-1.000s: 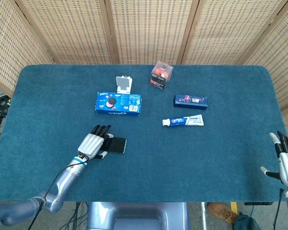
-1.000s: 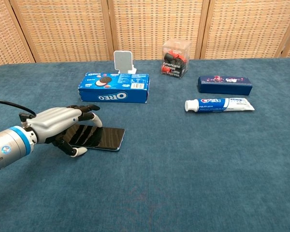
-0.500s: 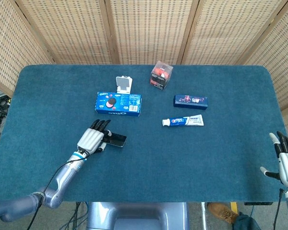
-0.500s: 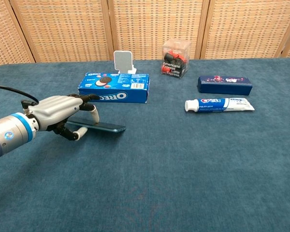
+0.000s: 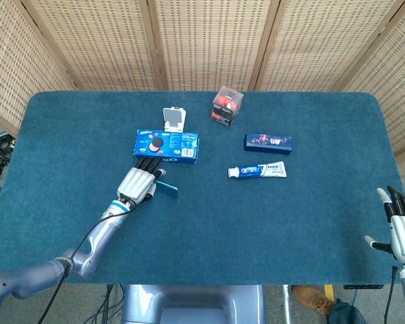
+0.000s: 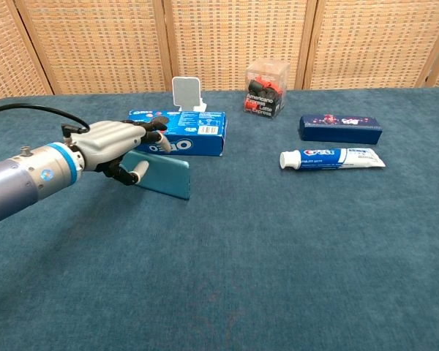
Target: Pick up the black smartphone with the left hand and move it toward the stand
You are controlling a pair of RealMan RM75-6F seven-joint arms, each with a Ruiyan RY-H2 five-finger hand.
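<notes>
- The left hand (image 6: 110,146) grips the smartphone (image 6: 161,175), tilted up off the table (image 6: 293,248), at 6 o'clock of the Oreo box (image 6: 177,132).
- Only the head view catches the right hand (image 5: 401,229) (fingers spread, holding nothing).
- One stand (image 6: 186,93), one clear cube (image 6: 266,88), one dark box (image 6: 340,129), one toothpaste tube (image 6: 333,158).

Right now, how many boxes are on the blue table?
3. The blue Oreo cookie box lies behind the left hand; the clear plastic box of red and black items stands at the back; the dark blue rectangular box sits behind the toothpaste tube.
</notes>
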